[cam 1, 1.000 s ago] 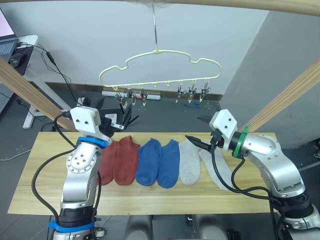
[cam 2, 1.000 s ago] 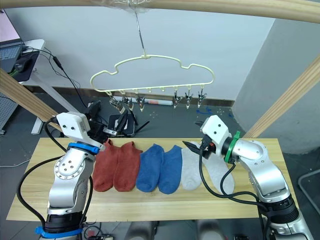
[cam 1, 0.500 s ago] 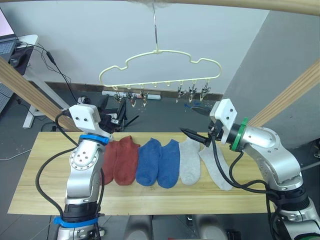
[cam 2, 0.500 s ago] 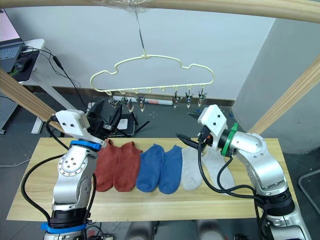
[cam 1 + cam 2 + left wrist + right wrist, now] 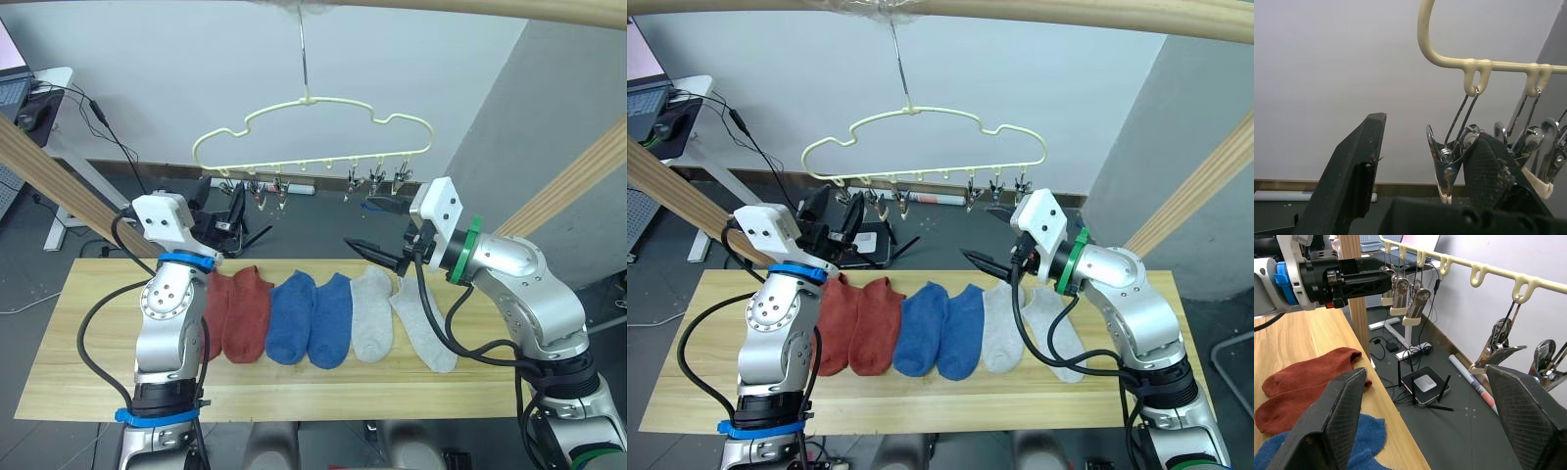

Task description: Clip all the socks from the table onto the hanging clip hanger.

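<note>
Several socks lie flat in a row on the table [image 5: 69, 343]: two rust-red [image 5: 238, 311], two blue [image 5: 312, 318], two light grey [image 5: 373, 313]. Above the table's far edge hangs the pale yellow clip hanger [image 5: 313, 125], its metal clips [image 5: 376, 178] empty. My left gripper [image 5: 220, 199] is open and raised at the hanger's left end; in the left wrist view the leftmost clip [image 5: 1447, 166] hangs between its fingers [image 5: 1352, 176]. Below the right-hand clips my right gripper [image 5: 358, 223] is open and holds nothing, above the grey socks.
Thick wooden poles slant down on both sides [image 5: 49, 171] [image 5: 578, 181], and a wooden beam crosses overhead. Beyond the table, a black router [image 5: 1425, 384] and cables lie on the floor. A desk [image 5: 39, 93] stands at far left.
Only the right gripper has risen toward the hanger's clips. The left one kept its height near the leftmost clips; the right one lifted higher above the grey socks.
</note>
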Available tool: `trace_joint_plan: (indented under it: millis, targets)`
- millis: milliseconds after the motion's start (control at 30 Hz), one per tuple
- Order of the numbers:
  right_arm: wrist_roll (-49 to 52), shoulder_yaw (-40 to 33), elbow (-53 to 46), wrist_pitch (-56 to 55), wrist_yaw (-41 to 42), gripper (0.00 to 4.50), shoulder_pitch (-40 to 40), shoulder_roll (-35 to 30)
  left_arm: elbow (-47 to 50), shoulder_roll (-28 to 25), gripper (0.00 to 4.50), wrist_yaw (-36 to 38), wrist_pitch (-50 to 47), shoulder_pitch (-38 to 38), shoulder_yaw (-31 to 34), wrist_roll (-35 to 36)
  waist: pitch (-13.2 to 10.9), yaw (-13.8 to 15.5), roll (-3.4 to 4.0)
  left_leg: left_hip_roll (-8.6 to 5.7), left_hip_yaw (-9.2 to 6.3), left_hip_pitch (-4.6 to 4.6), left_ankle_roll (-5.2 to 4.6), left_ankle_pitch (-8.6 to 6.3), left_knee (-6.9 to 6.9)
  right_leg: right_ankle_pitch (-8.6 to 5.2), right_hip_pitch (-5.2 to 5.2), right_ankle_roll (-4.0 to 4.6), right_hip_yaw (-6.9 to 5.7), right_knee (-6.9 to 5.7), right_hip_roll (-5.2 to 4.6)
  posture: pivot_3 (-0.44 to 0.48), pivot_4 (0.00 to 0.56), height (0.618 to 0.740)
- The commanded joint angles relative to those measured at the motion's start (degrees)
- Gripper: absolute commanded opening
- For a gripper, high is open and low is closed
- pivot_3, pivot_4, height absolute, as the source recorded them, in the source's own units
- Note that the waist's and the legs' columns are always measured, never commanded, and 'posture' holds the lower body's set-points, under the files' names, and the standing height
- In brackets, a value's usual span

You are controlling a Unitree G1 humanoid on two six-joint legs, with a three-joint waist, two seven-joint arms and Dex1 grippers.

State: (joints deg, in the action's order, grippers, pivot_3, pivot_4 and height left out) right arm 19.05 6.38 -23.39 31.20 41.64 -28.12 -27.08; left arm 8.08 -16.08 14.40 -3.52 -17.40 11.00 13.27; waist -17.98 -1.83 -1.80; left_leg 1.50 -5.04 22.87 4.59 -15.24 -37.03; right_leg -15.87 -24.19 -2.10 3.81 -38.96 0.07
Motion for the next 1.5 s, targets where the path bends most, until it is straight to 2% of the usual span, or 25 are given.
trace_joint_plan:
  millis: [33,433,533,700,867,933,1033,1233,1500]
  targets:
    - [0.8,-0.5,-1.9,-1.1,0.5,4.07,0.2,-0.5,1.6,0.1,2.70,0.3,0.5,-0.6,0.3,1.0,0.0,0.0,0.00,0.00,0.00,0.00,0.00,0.00,0.00,0.00,0.00,0.00,0.00,0.00,0.00,-0.011,0.332,0.735]
    - [1.2,-0.5,-1.8,-1.6,0.6,4.07,0.2,-0.1,2.8,0.0,2.70,-0.5,-0.5,-1.1,0.2,0.9,0.0,0.0,0.00,0.00,-0.01,0.00,0.00,0.00,0.00,0.00,0.00,0.00,-0.01,0.00,0.00,-0.007,0.330,0.735]
    - [1.2,-0.4,-1.9,-1.5,0.5,4.07,0.2,0.1,3.3,0.3,2.14,-0.2,-0.7,-1.3,-0.3,1.3,0.0,0.0,0.00,0.00,-0.01,0.00,0.00,0.00,0.00,0.00,0.00,0.00,0.00,0.00,0.00,-0.008,0.329,0.735]
    - [1.3,-0.3,-2.5,-1.2,0.3,4.07,0.8,0.0,4.5,0.3,0.72,-0.2,-1.0,-1.6,-1.0,0.9,0.0,0.0,0.00,0.00,-0.01,0.00,0.00,0.00,0.00,0.00,0.00,0.00,-0.01,0.00,0.00,-0.008,0.329,0.735]
    - [0.4,0.5,-3.2,-0.7,-0.1,4.07,2.6,-0.4,5.8,-0.2,0.06,-0.5,-2.1,-0.7,-0.5,0.8,0.0,0.0,0.00,0.01,-0.02,0.00,0.00,0.00,0.01,0.00,0.00,0.00,0.00,0.00,0.00,-0.006,0.330,0.735]
    - [-1.5,1.4,-3.0,-0.4,-1.3,4.07,4.3,-1.1,6.3,-0.5,0.00,-0.5,-2.8,-0.2,-0.2,0.7,0.0,0.0,0.00,0.00,-0.01,0.00,0.00,0.00,0.01,0.00,0.00,0.00,0.01,0.00,0.00,-0.005,0.331,0.735]
    - [-5.5,1.4,-0.3,0.8,-6.0,4.49,8.9,-1.7,6.7,-1.0,0.00,-0.4,-3.4,0.1,0.1,0.6,0.0,0.0,0.00,0.01,-0.03,0.00,0.01,0.00,0.00,0.00,0.00,0.00,-0.01,0.00,0.00,-0.005,0.331,0.735]
    - [-11.4,0.6,6.1,0.1,-13.5,4.49,17.8,-0.9,7.4,-1.9,0.00,-0.2,-5.0,0.1,0.8,1.1,0.0,0.2,-0.01,0.00,0.00,-0.01,0.02,0.01,0.00,-0.01,0.02,-0.01,0.03,0.01,-0.02,0.002,0.340,0.735]
    - [-15.0,2.1,18.6,-6.5,-14.9,4.49,18.2,1.4,7.4,-3.1,0.00,0.9,-7.6,-0.6,1.5,2.7,-0.3,-0.2,0.02,0.07,0.11,-0.10,0.04,0.02,0.00,-0.03,0.01,-0.06,0.14,-0.01,0.22,0.003,0.341,0.735]
